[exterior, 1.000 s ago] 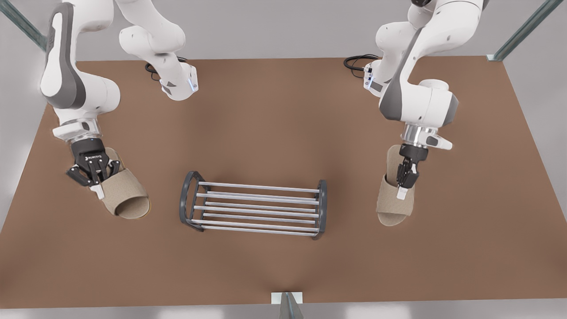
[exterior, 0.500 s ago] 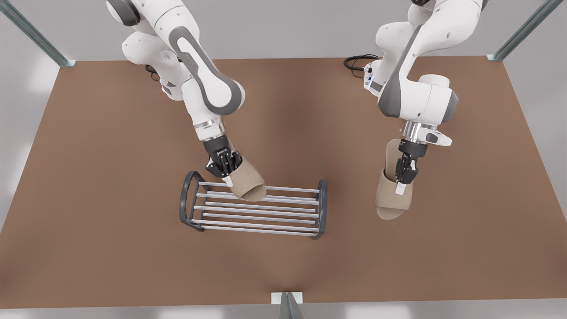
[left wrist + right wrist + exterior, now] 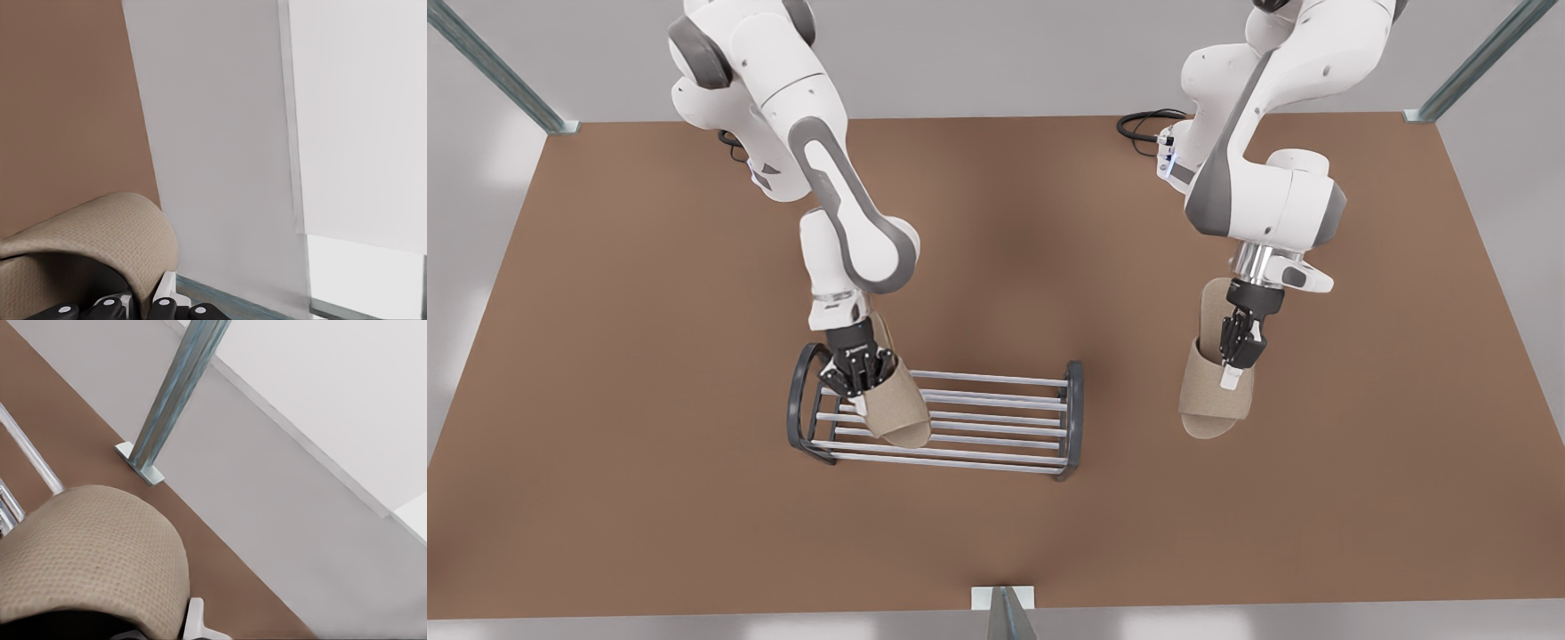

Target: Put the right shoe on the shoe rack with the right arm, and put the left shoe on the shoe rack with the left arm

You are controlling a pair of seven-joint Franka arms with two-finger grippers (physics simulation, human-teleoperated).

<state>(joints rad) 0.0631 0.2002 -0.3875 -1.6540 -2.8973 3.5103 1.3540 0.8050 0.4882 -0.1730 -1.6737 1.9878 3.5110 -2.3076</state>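
Note:
The shoe rack [image 3: 996,418] stands on the brown table near the middle. My right gripper [image 3: 860,378], on the arm at the front view's left, is shut on the strap of the right shoe [image 3: 898,409]. It holds that tan slipper over the rack's left half, toe toward the front bars. The right wrist view shows this slipper [image 3: 87,553] with the rack's bars [image 3: 27,453] beside it. My left gripper [image 3: 1238,356], at the front view's right, is shut on the left shoe [image 3: 1209,404]. That slipper hangs toe-down just off the table, right of the rack. It appears again as the left shoe [image 3: 93,240].
Black cables [image 3: 1143,124] lie by the arm base at the table's far edge. A metal post [image 3: 1003,612] stands at the near edge, seen also as a post [image 3: 177,393]. More frame posts stand at the far corners. Bare table [image 3: 996,222] surrounds the rack.
My right gripper carried its slipper from the table at the front view's left to above the rack, then down toward the front bars. The left gripper raised its slipper slightly.

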